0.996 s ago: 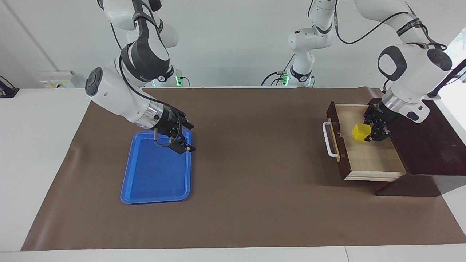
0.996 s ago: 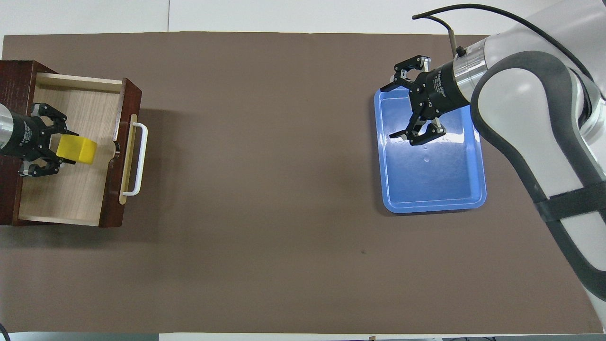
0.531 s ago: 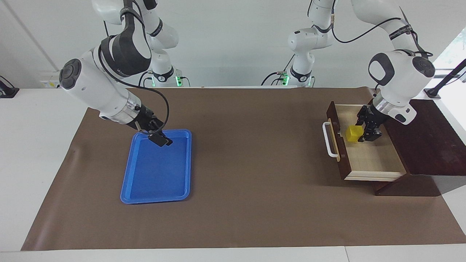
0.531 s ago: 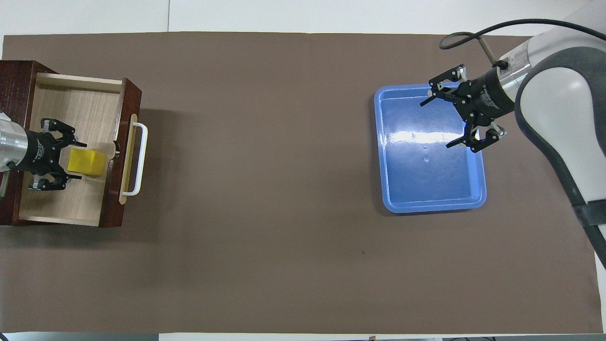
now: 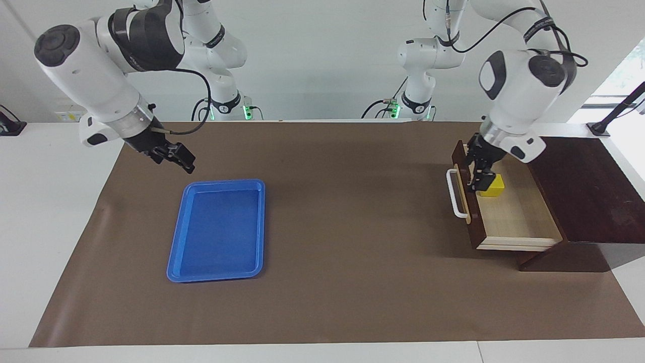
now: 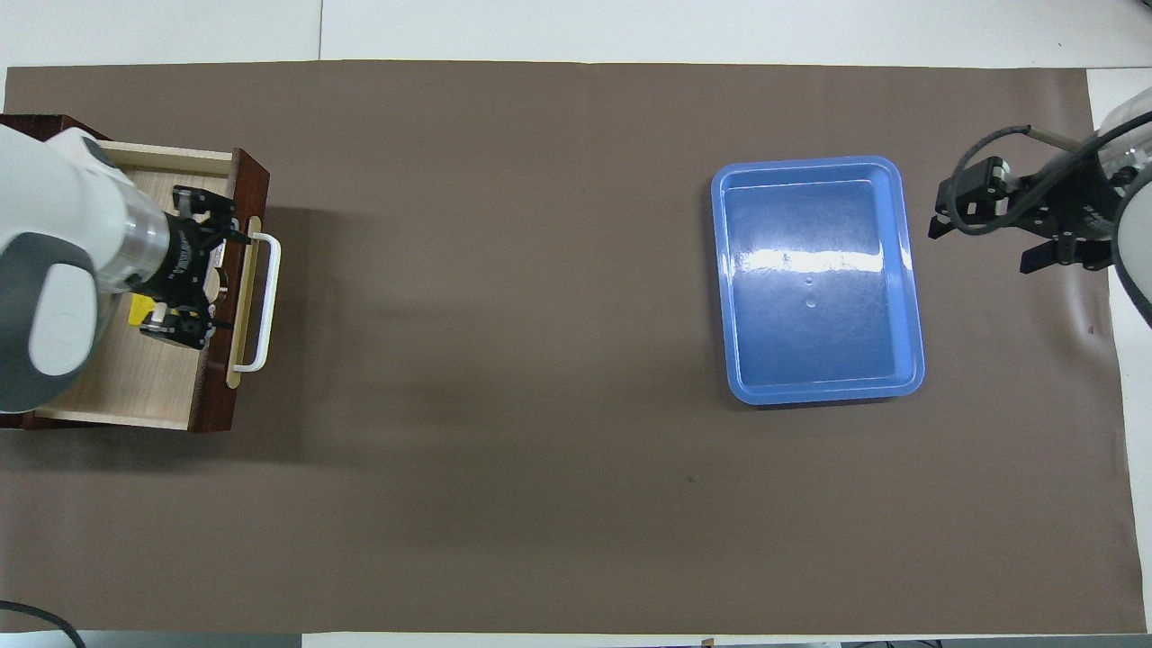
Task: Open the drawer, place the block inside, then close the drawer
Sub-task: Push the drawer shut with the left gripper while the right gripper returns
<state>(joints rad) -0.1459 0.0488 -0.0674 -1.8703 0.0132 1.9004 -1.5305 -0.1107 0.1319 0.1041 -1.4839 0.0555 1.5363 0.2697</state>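
Observation:
The dark wooden drawer (image 5: 514,222) stands pulled out of its box (image 5: 584,191) at the left arm's end of the table, its white bar handle (image 5: 456,194) facing the table's middle. The yellow block (image 5: 493,186) rests on the drawer's pale floor just inside the front panel. My left gripper (image 5: 477,175) is open and empty, raised over the front panel beside the block. In the overhead view the left gripper (image 6: 200,277) half covers the block (image 6: 138,310). My right gripper (image 5: 174,155) is open and empty, over the mat beside the tray.
A flat blue tray (image 5: 216,232) lies empty on the brown mat (image 5: 352,227) toward the right arm's end; it also shows in the overhead view (image 6: 819,297). The drawer's box takes up the mat's corner at the left arm's end.
My left gripper has let go of the block, which now rests in the drawer, and moved over the front panel. My right gripper has moved off the tray toward its own end.

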